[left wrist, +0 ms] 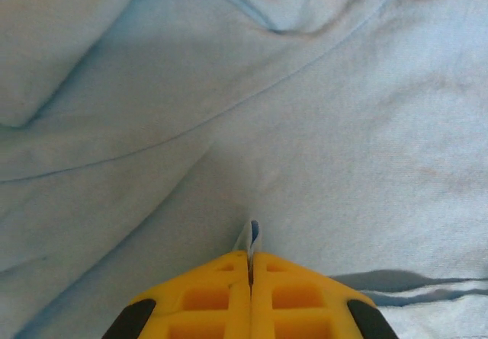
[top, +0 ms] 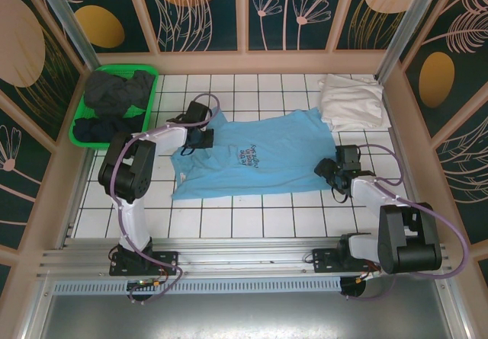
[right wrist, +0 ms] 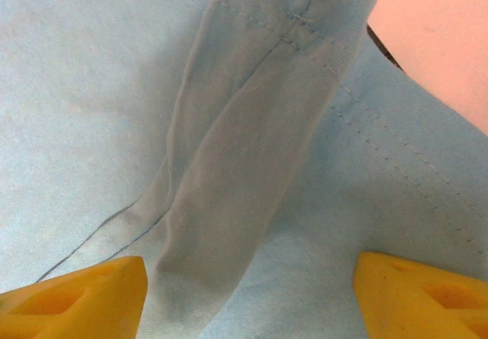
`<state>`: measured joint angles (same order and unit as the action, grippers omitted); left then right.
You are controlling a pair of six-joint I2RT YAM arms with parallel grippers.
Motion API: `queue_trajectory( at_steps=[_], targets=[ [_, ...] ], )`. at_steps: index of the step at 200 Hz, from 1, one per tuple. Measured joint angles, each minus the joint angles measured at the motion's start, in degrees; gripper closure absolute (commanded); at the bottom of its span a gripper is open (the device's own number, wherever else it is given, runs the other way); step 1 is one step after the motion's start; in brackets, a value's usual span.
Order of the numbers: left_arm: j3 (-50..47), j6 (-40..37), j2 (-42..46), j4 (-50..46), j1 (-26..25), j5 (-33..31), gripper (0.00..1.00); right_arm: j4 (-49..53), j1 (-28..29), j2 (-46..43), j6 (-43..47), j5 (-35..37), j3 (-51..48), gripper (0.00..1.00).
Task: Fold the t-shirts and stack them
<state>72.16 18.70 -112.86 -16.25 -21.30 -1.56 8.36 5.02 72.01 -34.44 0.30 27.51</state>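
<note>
A light sky-blue t-shirt (top: 255, 156) with printed text lies spread over the middle of the tiled table. My left gripper (top: 200, 135) sits at its upper left part, shut on a pinch of the blue cloth (left wrist: 252, 236), its yellow fingers (left wrist: 206, 297) pressed together. At the shirt's right edge my right gripper (top: 333, 173) stands open, yellow fingertips (right wrist: 84, 297) wide apart over a hemmed fold of the blue shirt (right wrist: 244, 187). A folded white t-shirt (top: 351, 101) lies at the back right. Dark t-shirts (top: 114, 95) are heaped in the basket.
A green plastic basket (top: 82, 135) stands at the back left corner. Wooden walls with patterned panels close in the table on three sides. Bare white tiles (top: 252, 213) run along the front between shirt and arm bases.
</note>
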Motion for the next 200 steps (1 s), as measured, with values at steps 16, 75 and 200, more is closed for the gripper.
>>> queue_trajectory(
  at_steps=[16,75,200],
  targets=[
    [0.2,0.1,0.7,-0.7,0.0,-1.2,1.0,0.0,-0.4,-0.1,0.0,0.0,0.0,0.24],
    [0.3,1.8,5.5,-2.0,0.0,-8.0,1.0,0.0,-0.9,-0.5,0.1,-0.3,-0.2,0.17],
    [-5.0,4.6,11.3,-1.4,0.5,-8.2,0.31,2.4,-1.0,-5.0,2.9,-0.8,3.9,0.35]
  ],
)
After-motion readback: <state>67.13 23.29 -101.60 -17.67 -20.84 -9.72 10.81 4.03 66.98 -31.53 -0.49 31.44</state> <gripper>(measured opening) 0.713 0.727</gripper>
